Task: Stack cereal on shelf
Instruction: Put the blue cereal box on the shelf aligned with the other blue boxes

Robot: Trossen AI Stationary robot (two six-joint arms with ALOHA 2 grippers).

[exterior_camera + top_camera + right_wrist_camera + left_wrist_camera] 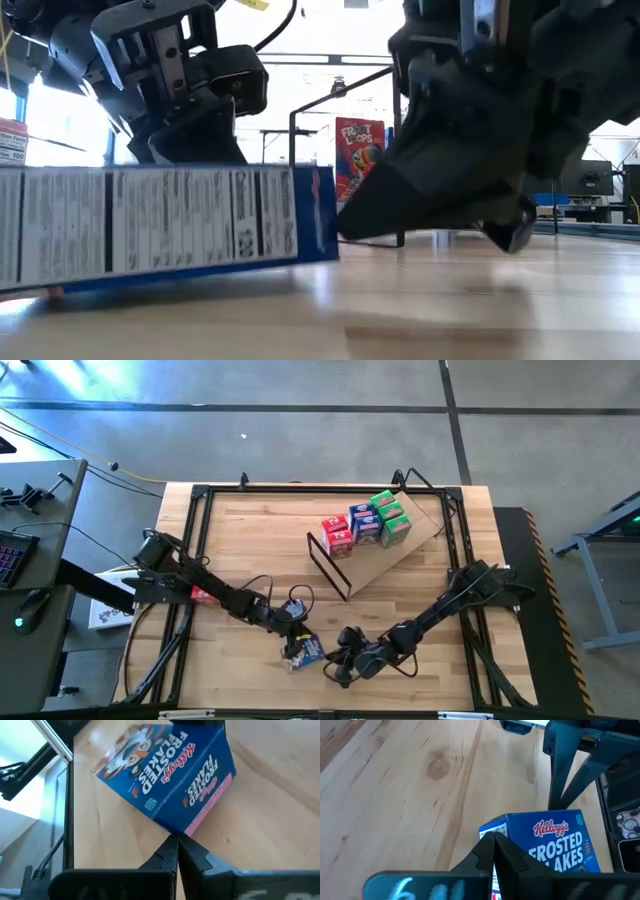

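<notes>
Both closed claws, left claw (293, 628) and right claw (343, 663), flank the blue cereal box (305, 650) near the desk's front edge (probably to square it for pickup).

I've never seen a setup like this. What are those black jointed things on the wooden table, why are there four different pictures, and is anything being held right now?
Those are two robot arms, each ending in a two-finger gripper. One picture looks straight down on the table, one sits at table height, and two come from cameras on the arms' wrists.

From above, the left gripper and right gripper meet near the table's front edge, beside a blue Frosted Flakes box lying on the wood. Both grippers' fingers are shut, and their tips point at the box without clamping it, so nothing seems to be held. The low view shows the box tilted, one end raised off the table.

Farther back stands the shelf, a slanted plywood board, with red, blue and green cereal boxes already lined up on it.
</notes>
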